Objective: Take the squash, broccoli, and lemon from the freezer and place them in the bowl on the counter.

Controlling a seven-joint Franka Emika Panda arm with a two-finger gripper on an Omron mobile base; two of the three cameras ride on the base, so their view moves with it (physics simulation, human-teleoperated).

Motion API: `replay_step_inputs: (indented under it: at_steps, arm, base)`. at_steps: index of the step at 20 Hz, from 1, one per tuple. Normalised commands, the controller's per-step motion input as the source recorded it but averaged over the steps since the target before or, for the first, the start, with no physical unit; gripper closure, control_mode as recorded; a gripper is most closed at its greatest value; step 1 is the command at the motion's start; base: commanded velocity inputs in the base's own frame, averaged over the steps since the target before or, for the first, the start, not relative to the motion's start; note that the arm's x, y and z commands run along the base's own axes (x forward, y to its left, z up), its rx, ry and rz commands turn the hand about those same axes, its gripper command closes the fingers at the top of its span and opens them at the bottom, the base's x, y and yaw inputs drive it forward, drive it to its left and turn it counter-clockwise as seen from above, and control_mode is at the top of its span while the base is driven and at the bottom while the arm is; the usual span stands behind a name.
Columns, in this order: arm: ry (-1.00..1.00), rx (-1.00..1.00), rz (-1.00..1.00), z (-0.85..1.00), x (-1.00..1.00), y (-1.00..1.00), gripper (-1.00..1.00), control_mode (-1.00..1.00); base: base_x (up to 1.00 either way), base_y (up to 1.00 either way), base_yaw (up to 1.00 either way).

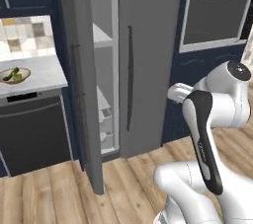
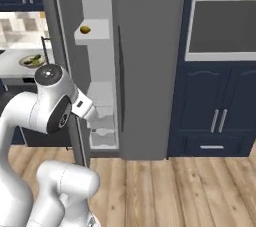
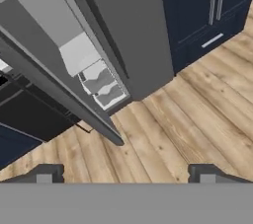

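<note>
The gripper [image 3: 126,173] stands wide, with nothing between its fingertips. In the hand view it lies nearest, with the floor [image 3: 163,139] beyond it and the freezer [image 2: 101,61] farther off. The step in hand looks to be going for the lemon [image 2: 85,30]. To do it well, the arm should keep its wrist and elbow clear of the door [image 1: 85,94], which stands open on the freezer's left, and come in through the freezer's open front. It would rise to the freezer's upper shelf [image 2: 97,35], straddle the lemon evenly and close gently, since a round thing may roll if one finger meets it first. A small lift before backing straight out should spare the shelf edge and the door.

The right base view gives the lemon plainly, near the front of the freezer's upper shelf. The hand view looks down past the door to the freezer's low drawers [image 3: 103,82], with a small dark thing cut off at its top left corner, perhaps the lemon. The left base view opens up the counter [image 1: 44,67], left of the freezer and beyond the door; there the bowl [image 1: 25,79] holds green food, most likely the squash and the broccoli, though their shapes run together.
</note>
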Motion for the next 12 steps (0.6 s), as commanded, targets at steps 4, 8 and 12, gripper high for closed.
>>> replay_step_inputs:
  at_steps: [4, 8, 12]
  arm:
    - [0.0, 0.0, 0.0, 0.0, 0.0, 0.0, -1.0, 1.0]
    - [0.0, 0.0, 0.0, 0.0, 0.0, 0.0, -1.0, 1.0]
    - [0.0, 0.0, 0.0, 0.0, 0.0, 0.0, -1.0, 1.0]
  base:
    - [0.61, -0.48, 0.35]
    - [0.67, -0.14, 0.31]
    - [0.63, -0.01, 0.29]
